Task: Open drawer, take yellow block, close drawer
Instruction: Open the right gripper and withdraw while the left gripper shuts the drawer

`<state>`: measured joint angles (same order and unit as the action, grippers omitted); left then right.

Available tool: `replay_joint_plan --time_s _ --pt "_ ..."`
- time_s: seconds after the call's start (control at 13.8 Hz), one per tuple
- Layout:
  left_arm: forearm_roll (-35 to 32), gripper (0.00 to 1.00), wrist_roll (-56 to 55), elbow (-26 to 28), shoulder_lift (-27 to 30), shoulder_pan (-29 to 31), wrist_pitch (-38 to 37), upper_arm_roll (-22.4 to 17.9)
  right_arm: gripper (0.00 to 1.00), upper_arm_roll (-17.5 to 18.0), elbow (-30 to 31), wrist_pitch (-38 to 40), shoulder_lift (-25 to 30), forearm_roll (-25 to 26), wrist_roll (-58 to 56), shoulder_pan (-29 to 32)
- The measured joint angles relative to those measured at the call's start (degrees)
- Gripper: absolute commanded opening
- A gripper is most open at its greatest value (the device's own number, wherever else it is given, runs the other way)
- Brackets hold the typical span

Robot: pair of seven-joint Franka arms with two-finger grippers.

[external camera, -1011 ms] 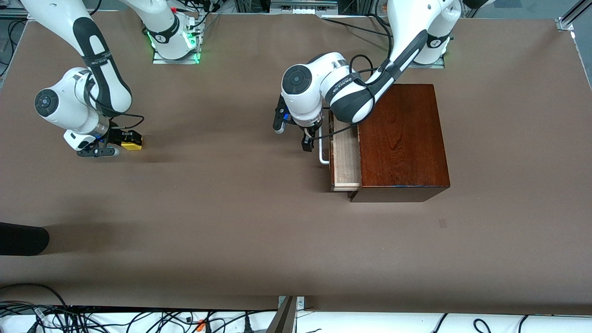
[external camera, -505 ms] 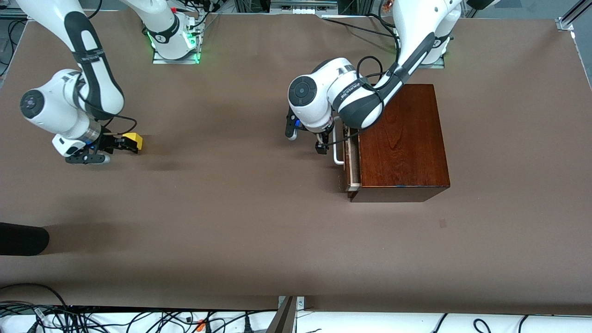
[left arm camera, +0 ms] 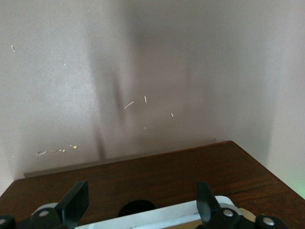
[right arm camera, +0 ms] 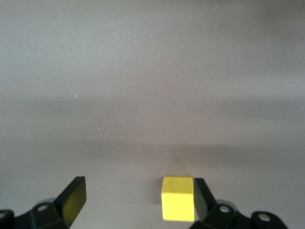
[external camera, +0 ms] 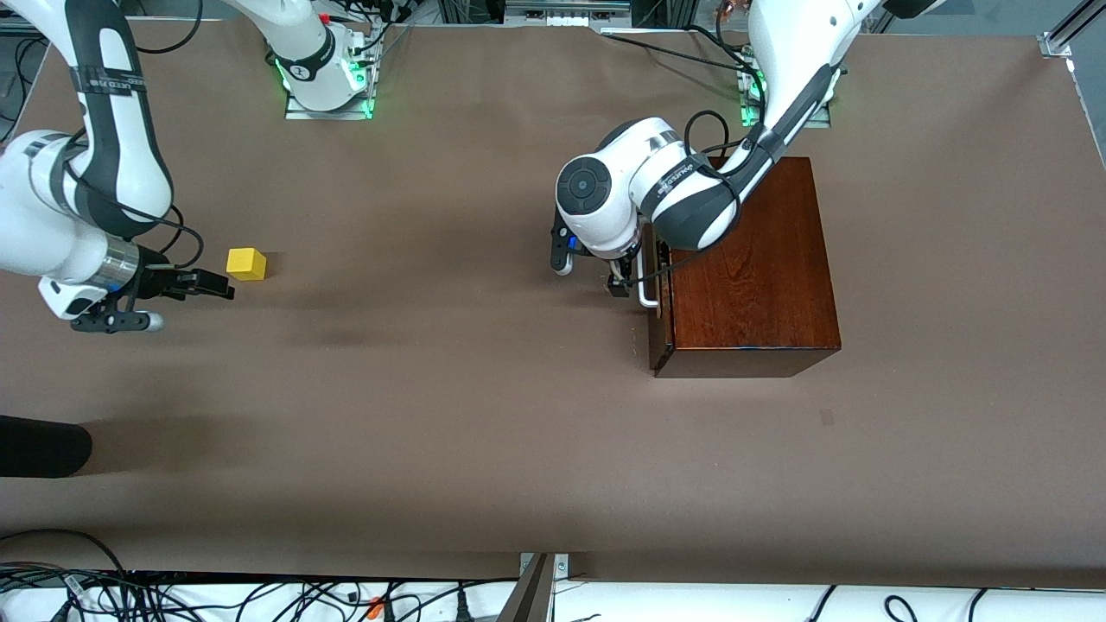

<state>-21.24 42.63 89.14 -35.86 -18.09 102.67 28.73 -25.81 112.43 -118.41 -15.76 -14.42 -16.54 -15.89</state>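
Note:
The yellow block lies loose on the brown table toward the right arm's end. My right gripper hovers just beside it, open and holding nothing. In the right wrist view the yellow block sits close to one fingertip of the right gripper. The drawer is pushed flush into the dark wooden box. My left gripper is at the white handle, open. In the left wrist view the handle runs between the wide-apart fingers of the left gripper, against the drawer front.
A black object lies on the table at the right arm's end, nearer the front camera. Cables run along the table's front edge. Both arm bases stand along the table's back edge.
The left gripper pushed the drawer from half open to shut. The right gripper opened, let go of the yellow block on the table and drew away from it.

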Motion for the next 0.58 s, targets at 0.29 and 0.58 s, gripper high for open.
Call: replay_joint_plan --time_s 0.29,0.58 --pt "-0.12 1.00 0.00 -0.04 0.23 0.10 -0.27 -0.18 1.00 0.05 -9.49 13.85 0.23 5.68 5.34 -0.10" --pt "-0.14 1.00 -2.92 -0.50 1.24 0.30 -0.36 -0.18 1.00 0.54 -16.34 25.89 3.05 11.08 9.81 -1.73"
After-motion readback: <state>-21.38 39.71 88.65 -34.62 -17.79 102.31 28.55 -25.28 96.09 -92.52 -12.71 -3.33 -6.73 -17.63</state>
